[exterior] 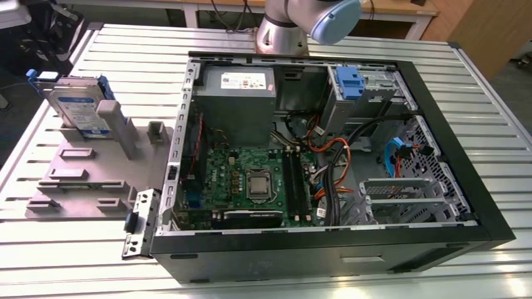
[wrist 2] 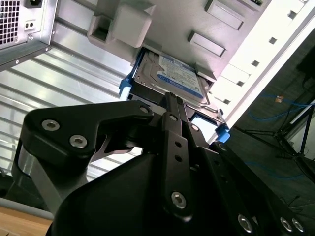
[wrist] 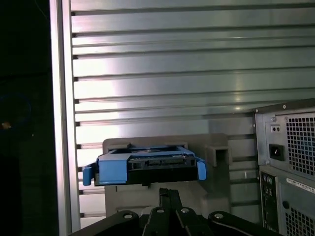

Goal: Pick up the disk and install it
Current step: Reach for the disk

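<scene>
The disk stood on edge in the grey holder, upper left in the exterior view. The gripper, closed and empty, was short of it. Likely stiff, heavyish, fragile; hold across its flat faces

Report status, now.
Gripper apart from disk, facing it. Disk on edge in grey holder, not yet picked. Computer case open alongside.

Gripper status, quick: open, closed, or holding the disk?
Gripper: closed, holding nothing; the disk sits apart from it in its grey stand.
</scene>
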`<state>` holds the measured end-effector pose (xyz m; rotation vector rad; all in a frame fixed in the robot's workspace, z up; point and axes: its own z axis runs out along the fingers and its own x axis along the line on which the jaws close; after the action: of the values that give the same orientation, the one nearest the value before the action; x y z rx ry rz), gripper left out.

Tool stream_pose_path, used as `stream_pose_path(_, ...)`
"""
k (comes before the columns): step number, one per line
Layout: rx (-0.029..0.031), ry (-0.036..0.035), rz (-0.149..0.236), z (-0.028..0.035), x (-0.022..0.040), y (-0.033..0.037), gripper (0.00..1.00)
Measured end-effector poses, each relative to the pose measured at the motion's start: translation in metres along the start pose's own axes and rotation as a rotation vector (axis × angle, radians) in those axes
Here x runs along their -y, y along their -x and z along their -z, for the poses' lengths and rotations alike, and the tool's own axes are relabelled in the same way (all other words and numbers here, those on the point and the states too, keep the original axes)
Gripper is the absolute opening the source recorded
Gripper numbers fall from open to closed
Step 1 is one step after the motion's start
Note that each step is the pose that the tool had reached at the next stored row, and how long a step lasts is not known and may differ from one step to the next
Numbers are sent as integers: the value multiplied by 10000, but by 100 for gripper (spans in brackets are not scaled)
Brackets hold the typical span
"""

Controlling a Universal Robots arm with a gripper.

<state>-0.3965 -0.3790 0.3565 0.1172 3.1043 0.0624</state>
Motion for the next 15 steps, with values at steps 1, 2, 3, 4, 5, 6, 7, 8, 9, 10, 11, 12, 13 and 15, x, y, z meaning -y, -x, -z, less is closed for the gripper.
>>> stream_pose_path(1,1,-23,0,0,0,-1,11)
stream_pose_path(2,-10,-29,0,-1,0,-1,11)
stream_pose_path(3,-86,-37,-2,-4,0,0,11)
stream_pose_path(4,-179,-41,-6,-7,0,-1,11)
stream_pose_path(5,-197,-43,-8,-7,0,-2,11)
stream_pose_path(6,-204,-43,-9,-8,0,-2,11)
stream_pose_path(7,-211,-42,-9,-8,0,-2,11)
stream_pose_path(8,-219,-44,-8,-8,0,-1,11)
stream_pose_path(9,-224,-44,-9,-8,0,-1,11)
stream_pose_path(10,-223,-43,-8,-9,-1,0,11)
stream_pose_path(11,-225,-35,-7,-11,-2,0,11)
stream_pose_path(12,-224,-30,-8,-16,-5,-1,11)
stream_pose_path(13,-224,-29,-9,-20,-8,-1,11)
stream_pose_path(15,-225,-29,-8,-21,-9,-2,11)
